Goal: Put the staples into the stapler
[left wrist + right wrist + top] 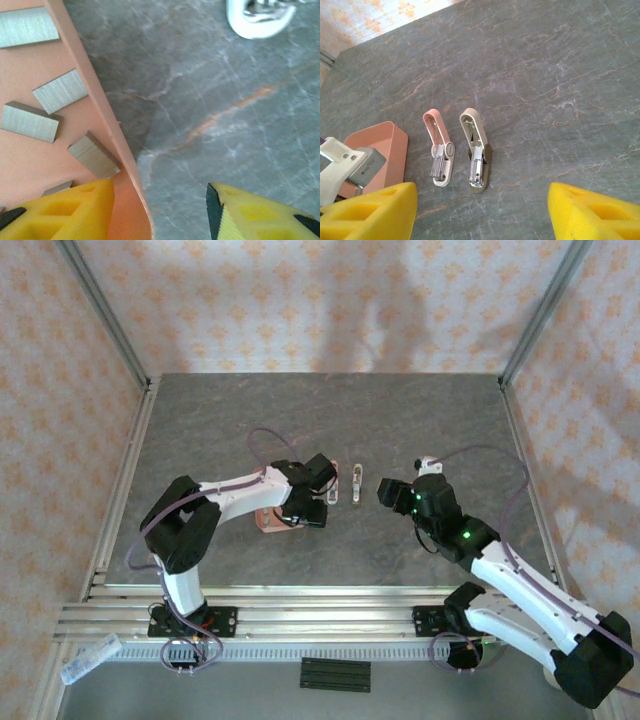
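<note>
Grey stone-patterned table. My left gripper hangs low at the right wall of the salmon tray. Its fingers are apart and empty, one inside the wall and one outside. My right gripper hovers right of the stapler, fingers spread wide, holding nothing. The pink-and-white stapler lies just right of the tray, beside a cream stapler. The staples lie loose in the tray. I judge this to be the pick-up step. Next, both left fingers must get inside the wall and close on one strip.

staples brushed grey; tray salmon-pink; stapler pale pink, white; table grey, marbled; pads yellow; walls peach, floral
</note>
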{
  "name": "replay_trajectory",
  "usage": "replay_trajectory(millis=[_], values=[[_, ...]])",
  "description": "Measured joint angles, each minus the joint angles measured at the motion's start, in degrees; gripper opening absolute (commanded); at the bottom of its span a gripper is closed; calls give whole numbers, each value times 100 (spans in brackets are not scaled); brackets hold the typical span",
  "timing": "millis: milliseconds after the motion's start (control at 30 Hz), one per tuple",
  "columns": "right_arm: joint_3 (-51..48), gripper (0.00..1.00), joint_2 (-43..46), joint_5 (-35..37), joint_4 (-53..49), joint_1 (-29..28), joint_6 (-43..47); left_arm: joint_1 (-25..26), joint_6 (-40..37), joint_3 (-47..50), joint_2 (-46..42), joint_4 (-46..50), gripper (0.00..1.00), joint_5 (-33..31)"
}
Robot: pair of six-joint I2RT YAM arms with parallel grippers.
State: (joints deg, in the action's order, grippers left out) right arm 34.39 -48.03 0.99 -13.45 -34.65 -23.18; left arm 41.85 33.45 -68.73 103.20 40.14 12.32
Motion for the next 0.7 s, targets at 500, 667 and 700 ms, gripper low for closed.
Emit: replay_trajectory(millis=[500, 667, 700], values=[[1384, 64, -1589, -748, -728, -118, -24, -315, 195, 1311, -2361, -929, 59, -588], [2127, 63, -2404, -811, -1064, -579, -17, -962, 299, 2302, -3145, -1532, 60, -761], [2295, 62, -2577, -815, -1139, -662, -17, -1097, 319, 2496, -3318, -1650, 61, -796]])
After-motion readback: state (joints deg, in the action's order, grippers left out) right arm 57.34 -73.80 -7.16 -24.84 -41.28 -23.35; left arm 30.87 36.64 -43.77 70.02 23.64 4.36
